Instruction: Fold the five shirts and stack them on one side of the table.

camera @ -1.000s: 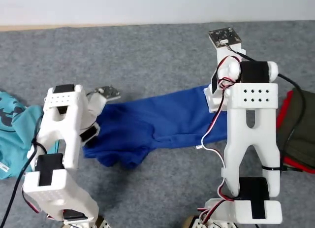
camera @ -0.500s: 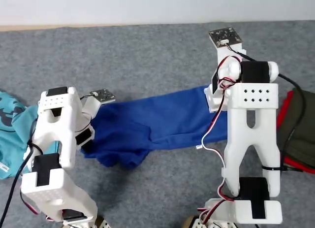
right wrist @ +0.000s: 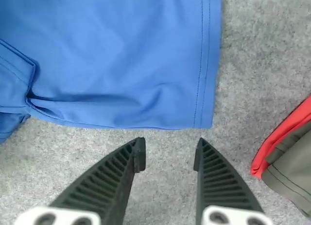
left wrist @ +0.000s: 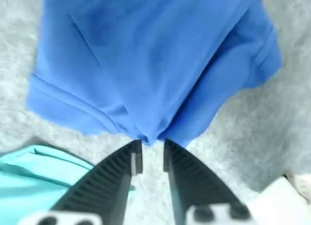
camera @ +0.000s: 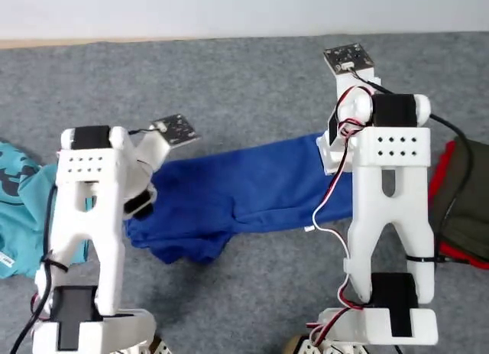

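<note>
A blue shirt (camera: pixel 244 189) lies stretched across the middle of the grey carpet, with its left end bunched. My left gripper (left wrist: pixel 152 152) is at that bunched end, its fingers slightly apart and holding nothing. My right gripper (right wrist: pixel 167 154) stands open over bare carpet, just short of the hem corner of the blue shirt (right wrist: pixel 112 60). A teal shirt (camera: pixel 23 209) lies crumpled at the far left. A red shirt (camera: pixel 442 178) and a dark olive shirt (camera: pixel 466 201) lie stacked at the right edge.
The teal shirt (left wrist: pixel 34 176) lies close beside my left gripper. The red shirt's edge (right wrist: pixel 279 137) is near my right gripper. Open grey carpet (camera: pixel 214 79) stretches behind the blue shirt up to the back wall.
My left arm has straightened and swung its wrist up and to the right, over the blue shirt's left end, which has bunched slightly. The right arm has not moved.
</note>
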### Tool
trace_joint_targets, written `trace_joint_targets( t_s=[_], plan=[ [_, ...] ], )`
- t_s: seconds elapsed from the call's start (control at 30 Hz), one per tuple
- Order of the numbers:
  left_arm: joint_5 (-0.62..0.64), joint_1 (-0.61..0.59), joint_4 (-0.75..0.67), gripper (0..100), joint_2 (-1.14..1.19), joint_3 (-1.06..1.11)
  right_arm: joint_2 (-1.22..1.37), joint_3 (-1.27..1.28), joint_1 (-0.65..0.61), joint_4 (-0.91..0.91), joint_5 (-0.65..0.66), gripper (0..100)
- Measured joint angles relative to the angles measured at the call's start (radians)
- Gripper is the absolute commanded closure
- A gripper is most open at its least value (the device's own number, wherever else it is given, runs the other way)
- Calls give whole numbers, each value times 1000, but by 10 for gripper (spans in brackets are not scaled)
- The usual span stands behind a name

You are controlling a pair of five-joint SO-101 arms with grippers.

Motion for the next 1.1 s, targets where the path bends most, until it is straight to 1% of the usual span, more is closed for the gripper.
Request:
trace_joint_targets(
  t_s=[0.13, 0.23, 0.33, 0.47, 0.53, 0.7, 0.8, 0.87, 0.97, 1.1],
  plan=[
    [135, 43, -120, 923, 40, 0, 0, 0, -2, 0, 0, 823],
    [196, 71, -222, 972, 140, 8, 0, 0, 0, 0, 0, 823],
    [219, 92, -282, 994, 269, 8, 0, 0, -2, 0, 0, 823],
    [226, 114, -296, 994, 416, 8, 0, 0, -2, 0, 0, 823],
    [226, 115, -299, 994, 440, 8, 0, 0, -2, 0, 0, 823],
    [229, 115, -287, 993, 420, 8, 0, 0, -2, 0, 0, 823],
    [253, 115, -285, 984, 331, 8, 0, 0, -2, 0, 0, 823],
    [279, 115, -269, 946, 256, 8, 0, 0, -2, 0, 0, 823],
    [287, 141, -195, 900, 149, 17, 0, 0, 0, 0, 0, 823],
    [279, 212, -110, 894, 43, 92, 0, 0, -2, 0, 0, 823]
  ],
)
